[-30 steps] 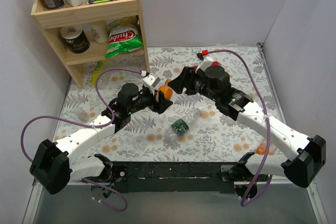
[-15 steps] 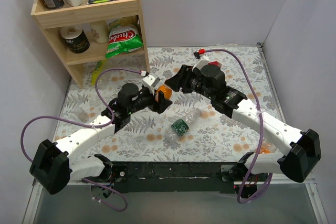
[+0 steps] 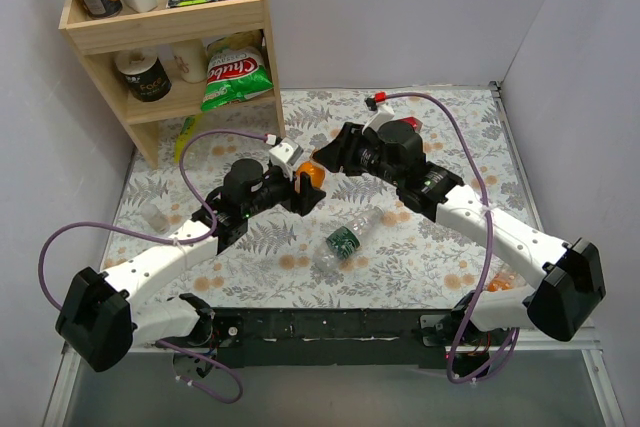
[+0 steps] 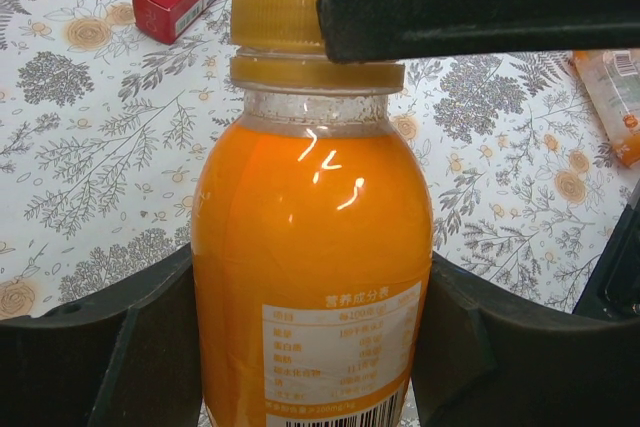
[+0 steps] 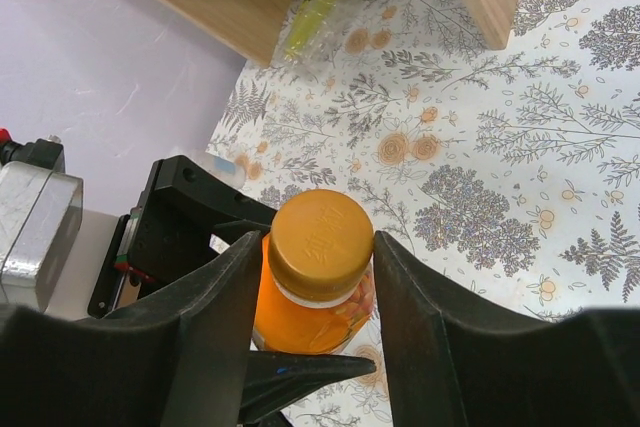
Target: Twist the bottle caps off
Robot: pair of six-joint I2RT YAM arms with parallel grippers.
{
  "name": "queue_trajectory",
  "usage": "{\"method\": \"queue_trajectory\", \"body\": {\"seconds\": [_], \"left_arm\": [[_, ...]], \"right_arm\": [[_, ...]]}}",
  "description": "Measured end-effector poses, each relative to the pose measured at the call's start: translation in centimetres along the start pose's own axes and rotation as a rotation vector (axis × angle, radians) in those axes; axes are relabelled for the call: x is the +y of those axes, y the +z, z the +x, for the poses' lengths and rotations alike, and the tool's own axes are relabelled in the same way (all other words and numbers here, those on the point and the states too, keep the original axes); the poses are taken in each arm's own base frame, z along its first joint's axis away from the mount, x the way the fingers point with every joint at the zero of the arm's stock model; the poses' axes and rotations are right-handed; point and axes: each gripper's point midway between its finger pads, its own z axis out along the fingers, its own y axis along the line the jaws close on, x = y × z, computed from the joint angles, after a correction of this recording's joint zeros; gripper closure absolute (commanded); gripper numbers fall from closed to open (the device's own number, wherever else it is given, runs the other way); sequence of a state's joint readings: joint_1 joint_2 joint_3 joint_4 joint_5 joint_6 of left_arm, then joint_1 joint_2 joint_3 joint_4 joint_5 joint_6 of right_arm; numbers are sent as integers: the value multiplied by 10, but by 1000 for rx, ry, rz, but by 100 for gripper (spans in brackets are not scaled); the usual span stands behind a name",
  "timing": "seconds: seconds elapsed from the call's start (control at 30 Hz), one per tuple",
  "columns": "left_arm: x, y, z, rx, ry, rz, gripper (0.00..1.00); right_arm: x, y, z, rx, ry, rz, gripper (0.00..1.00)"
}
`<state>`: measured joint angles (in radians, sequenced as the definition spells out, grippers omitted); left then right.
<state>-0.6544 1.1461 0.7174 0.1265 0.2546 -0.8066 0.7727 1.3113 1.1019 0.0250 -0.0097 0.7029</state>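
orange bottle (image 4: pixel 312 277): being held just right of the wooden shelf (image 3: pixel 165 22) and nearer the arms; clear plastic, full of orange liquid.
orange cap (image 4: pixel 275 12): sitting on the bottle's neck.
left gripper (image 3: pixel 300 189): clamping the bottle's body.
right gripper (image 5: pixel 318 247): pinching the cap on both sides.

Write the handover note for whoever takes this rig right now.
Left gripper: shut on the orange bottle, around its body.
Right gripper: jaws flank the orange cap; firm grip not certain.
Green-labelled bottle: lying on its side on the table.
Done: no cap visibly off; the orange cap sits on its bottle.
Left: twist this cap off, then do the other bottles.
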Motion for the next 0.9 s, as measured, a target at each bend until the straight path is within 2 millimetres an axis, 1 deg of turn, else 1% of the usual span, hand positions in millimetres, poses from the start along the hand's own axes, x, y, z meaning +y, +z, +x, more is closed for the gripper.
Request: {"method": "queue_trajectory", "body": {"seconds": [0.07,0.17,0.27,0.3,0.4,0.5,0.63,0.77,0.9], "left_arm": [[0,-1,-2,-5,2,1,74],[-2,-3,-4,-11,7,6,74],[-3,-5,-7,-20,6,6,74],[-4,-7,-8,-26,5,8,74],[-10,-12,-13,-42,-1,33,75],[-24,-16,-17,-44,-21,101,75],[-47,-24,-28,-62,-54,214,75],[-73,-38,-45,-75,-74,340,75],[-103,-59,-54,-65,-107,490,76]], "right_arm": [[0,1,0,2,1,0,48],[2,1,2,7,4,-8,56],[5,1,1,5,0,-26,76],[7,1,0,3,-1,-41,86],[14,-6,-2,-2,-28,-85,99],[21,-20,-3,-3,-65,-128,99],[37,-41,-9,-6,-121,-219,99],[60,-65,-16,-28,-190,-347,99],[88,-89,-14,-22,-278,-512,99]]}}
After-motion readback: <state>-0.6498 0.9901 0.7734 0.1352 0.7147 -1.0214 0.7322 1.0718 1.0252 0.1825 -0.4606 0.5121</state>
